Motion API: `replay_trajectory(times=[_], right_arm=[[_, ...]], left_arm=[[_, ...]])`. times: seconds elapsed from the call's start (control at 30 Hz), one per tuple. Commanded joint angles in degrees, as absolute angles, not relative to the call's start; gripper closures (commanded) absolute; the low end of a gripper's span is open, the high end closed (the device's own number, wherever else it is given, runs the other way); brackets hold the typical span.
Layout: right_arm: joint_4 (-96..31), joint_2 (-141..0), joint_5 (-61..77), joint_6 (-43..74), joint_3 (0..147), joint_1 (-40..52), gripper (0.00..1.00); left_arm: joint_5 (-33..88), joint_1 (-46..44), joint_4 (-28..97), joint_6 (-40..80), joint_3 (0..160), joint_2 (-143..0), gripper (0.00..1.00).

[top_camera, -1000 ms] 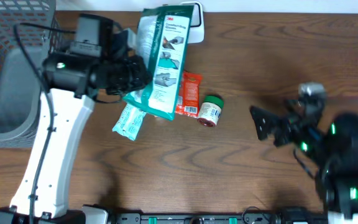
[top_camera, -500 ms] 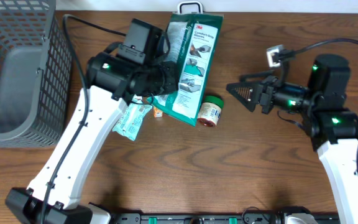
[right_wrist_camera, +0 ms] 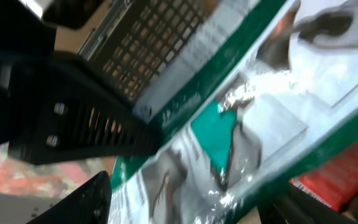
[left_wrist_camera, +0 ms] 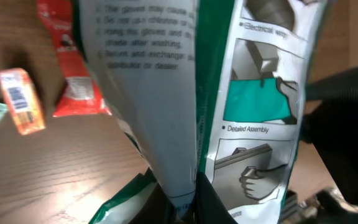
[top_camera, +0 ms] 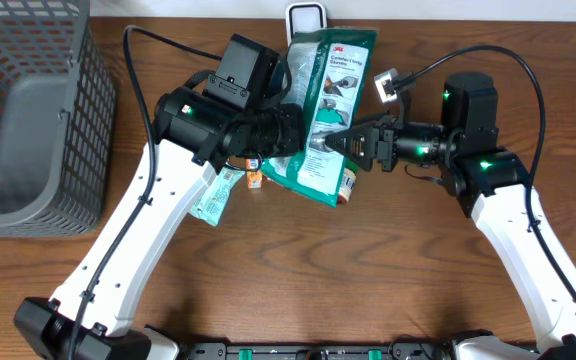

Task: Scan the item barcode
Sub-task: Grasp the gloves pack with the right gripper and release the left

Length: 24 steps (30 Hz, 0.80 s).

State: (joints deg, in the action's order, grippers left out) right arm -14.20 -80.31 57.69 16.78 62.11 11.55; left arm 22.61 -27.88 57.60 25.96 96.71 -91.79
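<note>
The left gripper [left_wrist_camera: 188, 200] is clamped tight on the lower fold of the glove package [top_camera: 336, 95]. It holds the green-and-white pack up off the table [top_camera: 368, 290], near the middle of the far edge, with the pack's top leaning toward that edge. The right gripper [top_camera: 343, 143] reaches in from the right. Its jaws stand apart with the pack's right margin between them, but I cannot tell whether the pads already press on the film.

This looks like the presenting step: the item is lifted and a second hold is being taken, with nothing scanned yet. Next, the right jaws would need to close on the margin without crumpling the film. The printed code must then be turned flat toward the white device [top_camera: 306, 17] at the far edge, which I take to be the scanner.

Around the pack lie a jar [top_camera: 347, 187], an orange box [left_wrist_camera: 20, 102], a red sachet [left_wrist_camera: 73, 74] and a teal packet [top_camera: 213, 197]. A mesh basket [top_camera: 76, 100] stands at the far left corner.

- No view shows a barcode on the pack.
- The right wrist view is badly blurred.
- The jar is half covered by the pack.
- From overhead the sachet is hidden under the pack.
- The white device is partly hidden by the pack
</note>
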Motion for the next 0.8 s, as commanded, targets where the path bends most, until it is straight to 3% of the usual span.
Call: replay_trajectory(times=[0.0,0.1,0.17,0.3,0.37,0.43,0.5,0.57,0.63,0.7,0.73,0.77], right_arm=[[-12.4,-80.64,55.72,18.41,63.24,12.64,0.33],[-11.97,-80.64,53.63,18.44,63.24,12.8,0.28],[-12.49,-80.64,51.75,18.94,63.24,12.8,0.16],[-12.6,-80.64,50.41,21.71,63.24,12.8,0.18],[-12.67,-80.64,50.5,23.64,63.24,12.8,0.28],[-12.67,-80.64,50.48,23.75,63.24,12.8,0.46],[-12.34,-80.64,50.35,23.51,63.24,12.78,0.66],[-12.16,-80.64,49.5,23.51,63.24,12.8,0.93],[-12.1,-80.64,49.36,23.07,63.24,12.64,0.99],[-12.38,-80.64,49.56,22.11,63.24,12.12,0.99],[-12.71,-80.64,49.69,21.47,63.24,11.79,0.99],[-13.19,-80.64,50.13,20.45,63.24,11.4,0.99]], left_arm=[[27.07,-28.12,57.49,26.24,96.75,-91.61,0.93],[27.07,-28.12,57.49,26.2,96.75,-91.61,0.93],[27.05,-28.1,57.25,25.21,96.75,-91.61,0.93],[27.03,-28.12,56.42,23.57,96.75,-91.5,0.93],[27.0,-28.12,55.77,22.9,96.75,-91.5,0.93],[27.0,-28.12,55.29,22.52,96.75,-91.5,0.93],[26.98,-28.1,54.65,22.24,96.75,-91.5,0.93],[26.02,-28.12,53.78,20.93,96.75,-91.53,0.91],[23.55,-28.1,53.39,20.38,96.75,-91.53,0.77],[19.97,-28.1,53.41,20.32,96.75,-91.53,0.46],[17.67,-28.05,53.39,19.77,96.75,-91.53,0.35],[14.83,-28.03,53.39,18.94,96.75,-91.53,0.3]])
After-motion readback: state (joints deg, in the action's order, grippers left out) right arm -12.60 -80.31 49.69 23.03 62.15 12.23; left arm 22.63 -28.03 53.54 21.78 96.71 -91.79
